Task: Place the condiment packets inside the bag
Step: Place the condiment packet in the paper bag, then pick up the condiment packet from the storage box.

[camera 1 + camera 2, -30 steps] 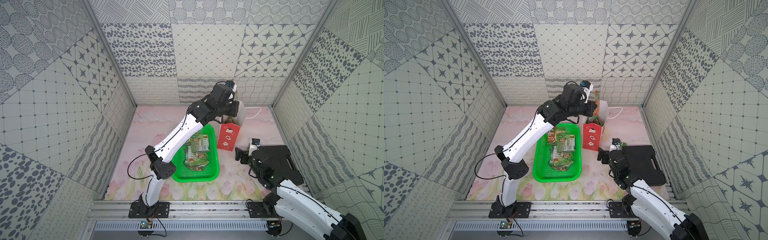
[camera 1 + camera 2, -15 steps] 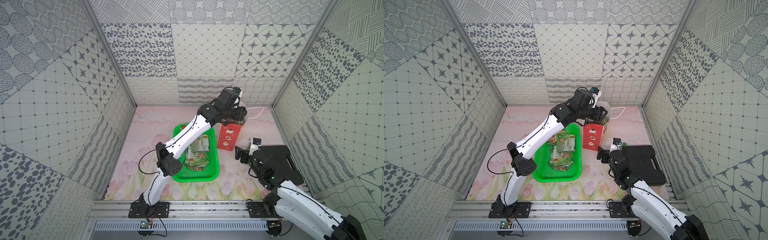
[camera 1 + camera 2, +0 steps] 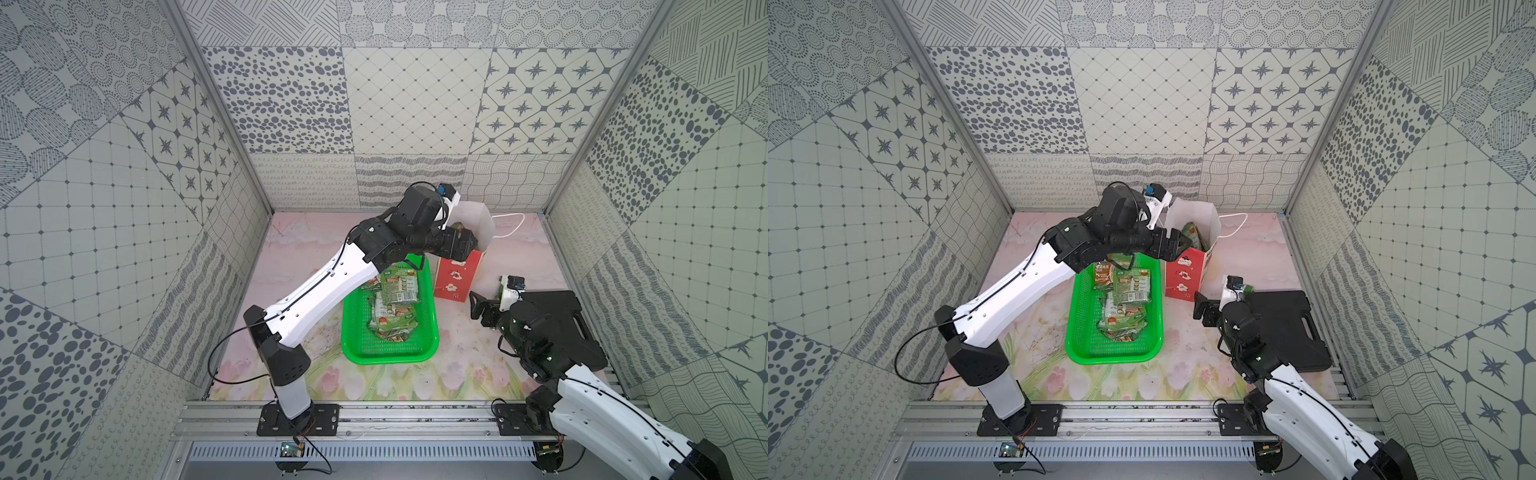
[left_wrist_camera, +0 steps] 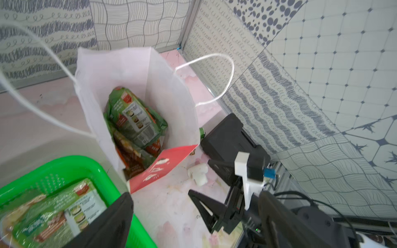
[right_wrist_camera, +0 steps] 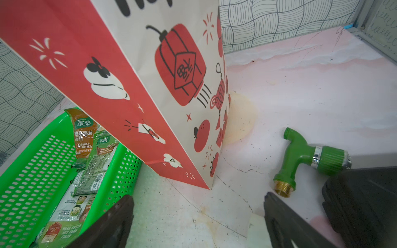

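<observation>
The red bag [image 3: 455,279] [image 3: 1183,272] stands upright, just right of the basket. Its white inside [image 4: 133,70] holds condiment packets [image 4: 135,116] [image 3: 1192,232]. More condiment packets [image 3: 392,307] [image 3: 1125,303] [image 5: 86,171] lie in the basket. My left gripper [image 3: 465,243] [image 3: 1177,245] [image 4: 195,194] hangs at the bag's mouth, open, with nothing between its fingers. Low on the table, my right gripper [image 3: 482,307] [image 3: 1204,305] [image 5: 198,196] is open and empty. It faces the bag's lower corner [image 5: 206,184] from the right without touching it.
The green perforated basket [image 3: 390,357] [image 3: 1113,357] [image 4: 103,171] sits mid-table, touching the bag's left side. A black case [image 3: 557,316] [image 3: 1287,324] lies under my right arm. A green tap fitting [image 5: 300,156] and a small white piece [image 4: 198,175] lie beside the bag.
My left gripper swung right to the bag's mouth with a packet and opened. The packet now lies inside the bag. My right arm stayed put.
</observation>
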Controlling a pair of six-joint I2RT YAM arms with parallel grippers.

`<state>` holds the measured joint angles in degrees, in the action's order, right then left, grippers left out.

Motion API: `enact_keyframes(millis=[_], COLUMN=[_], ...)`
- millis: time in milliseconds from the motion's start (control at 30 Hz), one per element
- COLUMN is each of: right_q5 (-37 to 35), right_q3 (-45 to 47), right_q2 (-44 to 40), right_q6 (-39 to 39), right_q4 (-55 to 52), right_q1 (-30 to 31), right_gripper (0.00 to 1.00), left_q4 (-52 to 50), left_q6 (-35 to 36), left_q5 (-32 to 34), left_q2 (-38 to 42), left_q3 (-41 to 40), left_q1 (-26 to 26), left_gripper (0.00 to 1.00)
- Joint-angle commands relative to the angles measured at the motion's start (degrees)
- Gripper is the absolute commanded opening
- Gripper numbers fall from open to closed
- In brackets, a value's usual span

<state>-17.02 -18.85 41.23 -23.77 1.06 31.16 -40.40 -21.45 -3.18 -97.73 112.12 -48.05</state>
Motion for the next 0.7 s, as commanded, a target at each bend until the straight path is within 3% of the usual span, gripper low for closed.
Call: enact_keyframes(millis=[0,167,300,500,667], right_q5=[1.48,3.86,5.89,8.03,9.1], right_q3=[-0.13,-0.41,-0.55,-0.97,-1.32], right_q2=[-0.21,0.15,1.08,2.86,3.54], right_q6=[0.48,0.91,1.17,1.53,1.59], right_q4=[1.58,2.07,2.78,3.77,4.03], right_q1=[0.2,0.21,0.21,0.3,0.31], right_gripper=[0.97,0.97,0.97,0.97,0.97], left_q4=[8.74,12.68,14.4,16.1,16.88], left_q6=[-1.59,-3.69,-6.55,-11.03,-13.47], left_q5=[7.04,12.99,13.89,9.64,1.94], left_q2=[12.71,21.4,24.4,23.35,18.57], left_q3=[-18.68,-33.73,-42.62,-49.62,-50.86], left_q1=[-0.55,0.16,1.98,8.69,14.76], left_gripper=[0.99,0.99,0.99,0.99,0.97])
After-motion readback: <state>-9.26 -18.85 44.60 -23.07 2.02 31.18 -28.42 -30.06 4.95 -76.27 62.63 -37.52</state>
